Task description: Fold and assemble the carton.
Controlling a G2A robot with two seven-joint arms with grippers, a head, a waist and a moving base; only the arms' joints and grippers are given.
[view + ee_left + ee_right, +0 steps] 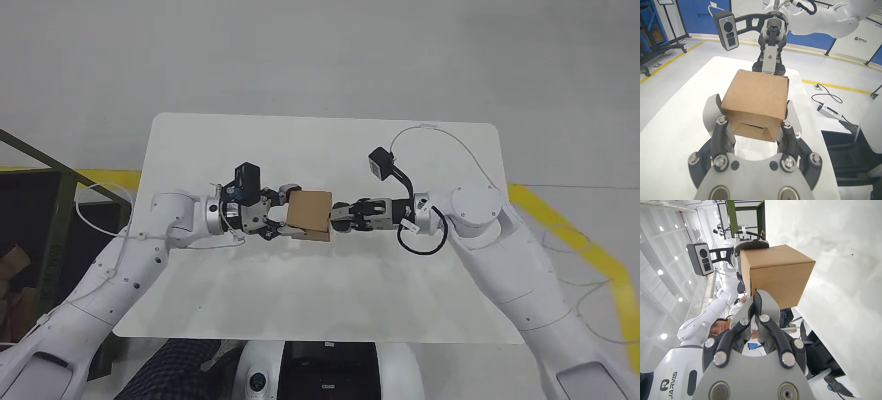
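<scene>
Carton (pixel 308 212) (pixel 757 91) (pixel 780 275): brown cardboard, already box-shaped, held between the two grippers over the white table (pixel 200 300).
Carton contents: cannot tell. The sides in view are closed, and the end facing the left wrist has a flap tucked in with a narrow slot above it.
Left gripper (pixel 272 215) (pixel 753 108): spread wide and clamped on the carton. One finger (pixel 712 111) lies flat against one side wall, the other against the opposite wall, so the box sits between them and sticks out past the fingertips.
Right gripper (pixel 338 217) (pixel 755 296) (pixel 770 68): fingers (pixel 768 306) pressed together, tips against the carton's edge at the end away from the left gripper. I cannot tell whether a thin flap is caught between the pads.
Carton relative to the grippers: straight ahead of the left one and inside its grasp. It is just beyond the right one's tips, touching them.
Grippers relative to each other: facing across the carton, one at each end.
</scene>
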